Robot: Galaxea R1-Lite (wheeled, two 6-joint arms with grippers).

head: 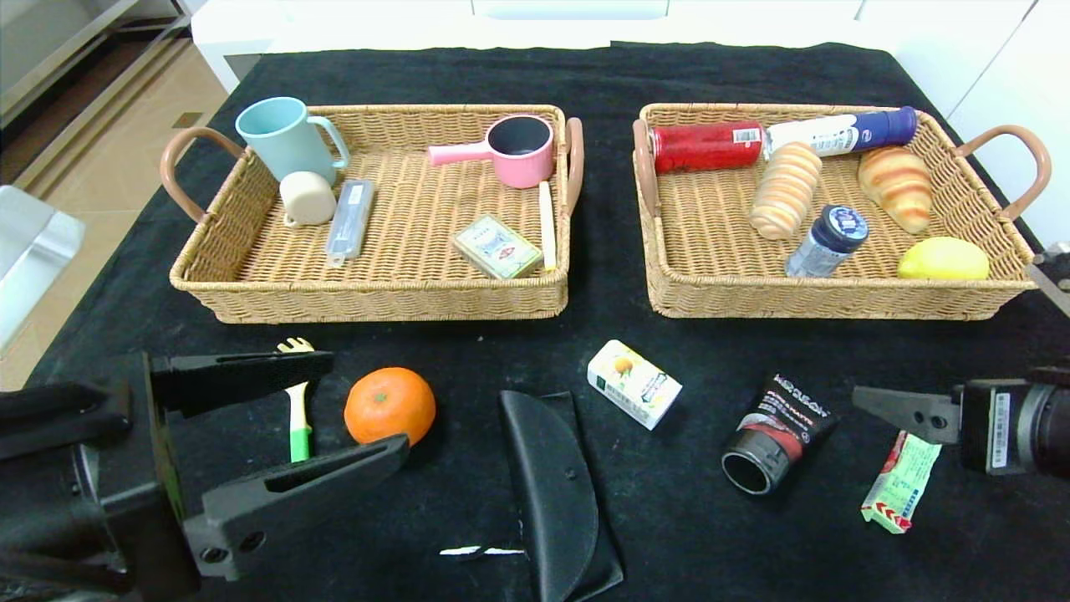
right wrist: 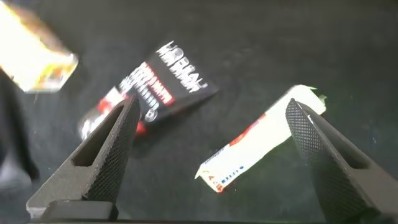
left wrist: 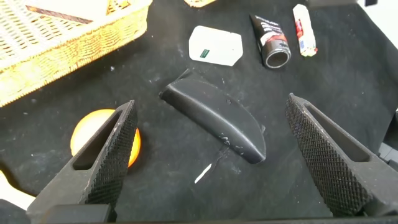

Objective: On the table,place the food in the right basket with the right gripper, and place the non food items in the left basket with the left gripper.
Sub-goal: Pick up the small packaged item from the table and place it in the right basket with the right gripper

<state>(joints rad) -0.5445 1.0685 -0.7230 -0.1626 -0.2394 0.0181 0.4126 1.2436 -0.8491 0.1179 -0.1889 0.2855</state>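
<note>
Black cloth covers the table (head: 685, 535), where six things are laid before two tan wicker baskets: three foods, one round orange fruit (head: 389, 405), one white juice carton (head: 634, 384), one green-white packet (head: 902, 482); three others, one yellow-green pasta fork (head: 298, 401), one black half-round case (head: 552, 485), one black tube (head: 777, 435). Left gripper (head: 364, 405) and right gripper (right wrist: 208, 140) are held wide open, empty.

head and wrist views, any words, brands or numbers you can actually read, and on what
No text can be read with certainty.
Black tube with red band: white brand lettering, blurred; perhaps "HORSAN", unsure.
Small white juice carton: orange picture, print too small.
Green-white packet: print too small.
Green box in the left basket: label illegible.
Red can and white-and-blue tube in the right basket: labels too small.
</note>
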